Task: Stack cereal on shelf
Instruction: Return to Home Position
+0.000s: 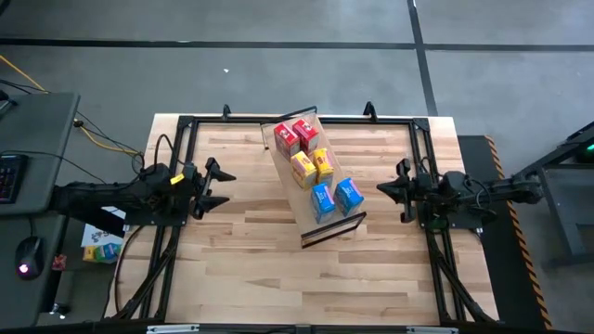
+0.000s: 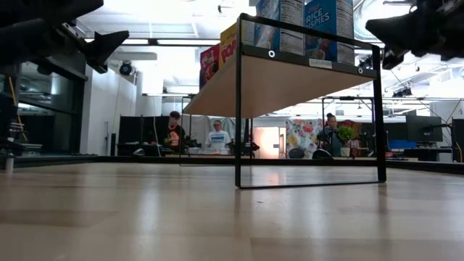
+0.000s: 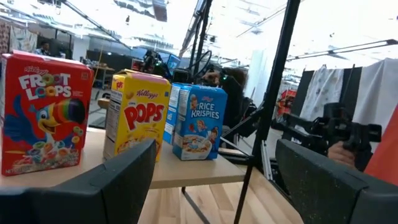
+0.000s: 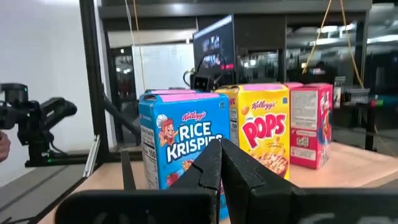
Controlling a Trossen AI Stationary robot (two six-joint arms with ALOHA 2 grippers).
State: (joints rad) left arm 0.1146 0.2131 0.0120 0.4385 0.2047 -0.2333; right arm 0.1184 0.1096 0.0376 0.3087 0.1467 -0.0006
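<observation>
The stacking itself looks finished. All six cereal boxes stand upright on the shelf, which lies at a slant across the middle of the table. They sit in pairs along the board: the red boxes at one end, the yellow boxes in the middle and the blue boxes at the other end. Each pair stands side by side and close to the next. No box is left on the table top, and neither gripper carries anything.

The step in hand, by my reading, is the return to rest. The left gripper hangs to the left of the shelf, well apart from it, its fingers spread wide with nothing between them. The right gripper hangs on the opposite side, near the blue end but not touching, its fingers pressed together on nothing. Both point inward toward the shelf at about the height of the boxes.

The next move calls for little: each arm should draw straight away from the shelf to its own side and fold into its parked pose. The fingertips need to stay clear of the dark end rail and the blue boxes, since a nudge there could tip a light carton or shift the row
</observation>
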